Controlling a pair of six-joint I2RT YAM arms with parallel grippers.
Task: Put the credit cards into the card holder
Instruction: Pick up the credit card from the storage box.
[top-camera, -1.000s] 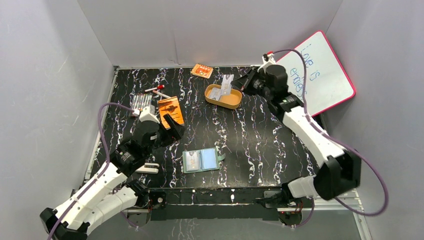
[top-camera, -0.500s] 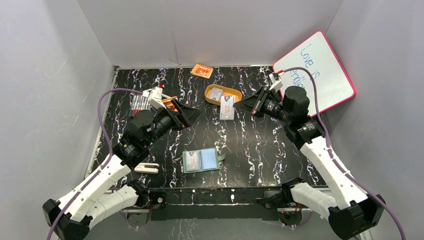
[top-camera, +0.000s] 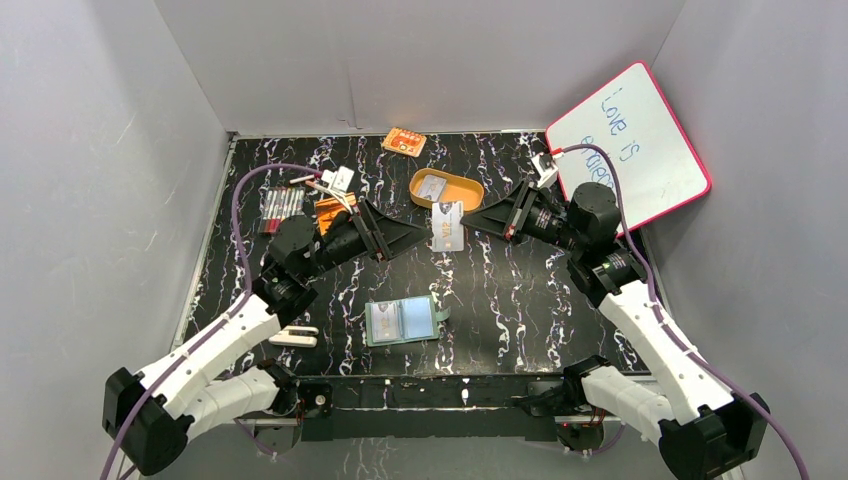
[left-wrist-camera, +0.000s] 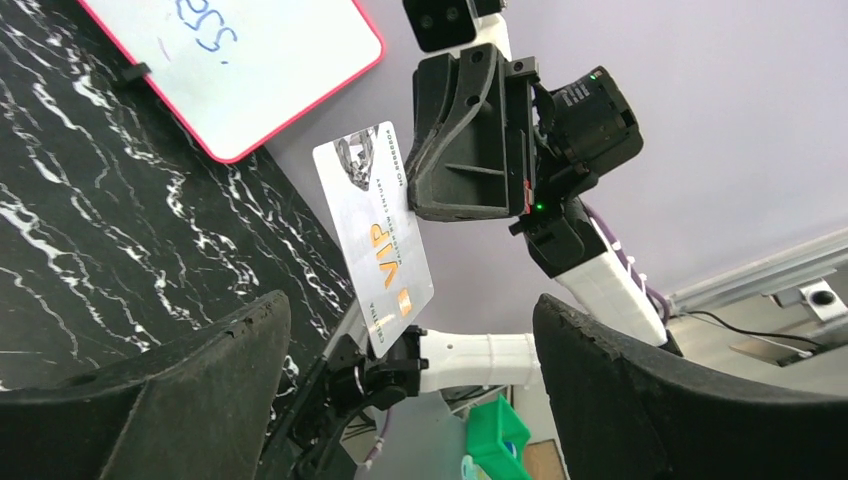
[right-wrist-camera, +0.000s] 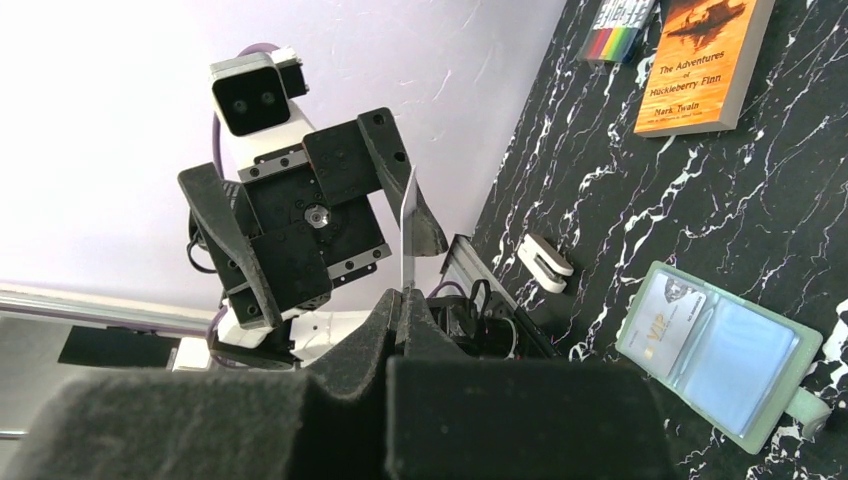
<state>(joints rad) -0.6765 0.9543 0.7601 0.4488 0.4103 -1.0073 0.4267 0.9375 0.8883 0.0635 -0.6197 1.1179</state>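
Above the table (top-camera: 520, 300) middle, the right gripper (top-camera: 472, 221) pinches a VIP credit card (top-camera: 447, 227) (gripped by one edge); at its 9 o'clock, the left gripper (top-camera: 412, 238) gapes wide, clear of it.

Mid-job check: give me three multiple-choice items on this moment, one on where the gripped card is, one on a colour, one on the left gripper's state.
1. Where is the card that the right gripper holds?
A. In the tan tray
B. In the air between the two grippers
C. In the green card holder

2. What colour is the whiteboard's frame?
A. Blue
B. Pinkish red
C. Yellow

3. How is the left gripper?
A. Open, holding nothing
B. Shut on the card
C. Shut, holding nothing

Answers:
1 B: the right gripper pinches the card by its edge above the table, away from the tray and the card holder.
2 B: a pinkish red border runs round the white board.
3 A: the left wrist view shows its fingers wide apart on either side of the card, with gaps to it.
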